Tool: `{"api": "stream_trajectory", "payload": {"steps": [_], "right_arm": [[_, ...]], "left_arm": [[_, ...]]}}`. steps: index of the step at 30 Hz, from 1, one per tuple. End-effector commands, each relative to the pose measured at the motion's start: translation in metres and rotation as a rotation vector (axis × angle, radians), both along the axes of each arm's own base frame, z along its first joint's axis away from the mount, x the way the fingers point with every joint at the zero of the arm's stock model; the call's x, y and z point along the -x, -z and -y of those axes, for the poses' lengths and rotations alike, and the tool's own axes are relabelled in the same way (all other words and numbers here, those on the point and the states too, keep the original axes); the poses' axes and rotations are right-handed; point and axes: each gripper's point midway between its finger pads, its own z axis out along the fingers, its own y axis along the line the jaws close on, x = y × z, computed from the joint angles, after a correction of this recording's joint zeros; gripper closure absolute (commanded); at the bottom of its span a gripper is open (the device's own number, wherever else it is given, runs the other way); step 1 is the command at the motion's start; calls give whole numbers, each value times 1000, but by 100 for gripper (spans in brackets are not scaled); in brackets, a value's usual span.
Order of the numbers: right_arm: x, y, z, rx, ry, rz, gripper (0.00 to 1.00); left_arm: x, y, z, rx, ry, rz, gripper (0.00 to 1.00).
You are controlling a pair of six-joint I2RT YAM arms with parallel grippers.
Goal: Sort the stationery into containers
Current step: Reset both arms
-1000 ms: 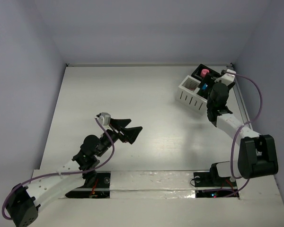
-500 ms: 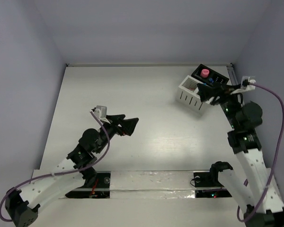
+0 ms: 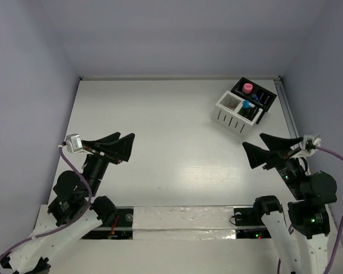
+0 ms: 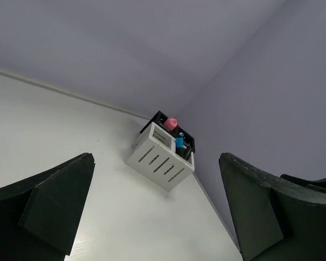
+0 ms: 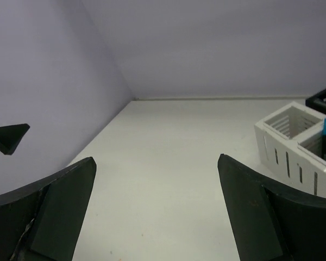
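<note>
The white slatted box (image 3: 231, 112) joined to the black box (image 3: 257, 95) stands at the back right of the table. A pink-capped item (image 3: 248, 88) stands in the black box and a blue-capped one (image 3: 246, 105) stands where the boxes meet. The boxes also show in the left wrist view (image 4: 160, 159) and at the right edge of the right wrist view (image 5: 296, 147). My left gripper (image 3: 119, 144) is open and empty, raised at the near left. My right gripper (image 3: 267, 148) is open and empty, raised at the near right, well short of the boxes. No loose stationery shows on the table.
Purple-grey walls (image 3: 177, 34) close the table on three sides. A white strip with black mounting plates (image 3: 183, 220) runs along the near edge. The left gripper's fingertips show small at the left edge of the right wrist view (image 5: 8, 136).
My right gripper has drawn back from the boxes to the near right and is open. My left arm has pulled back to the left and lifted, jaws still open.
</note>
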Motion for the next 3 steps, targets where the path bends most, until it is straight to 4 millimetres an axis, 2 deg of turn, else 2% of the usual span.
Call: {"api": "stream_trajectory", "payload": {"steps": [1,3], "right_arm": [[-5,23,6,13,39,-103,0],[-7,25,7,5,51,-109,0]], "left_arm": [[3,21,-2,-12,5,-37,1],[4,31,-5,-25,-3,-52,1]]}}
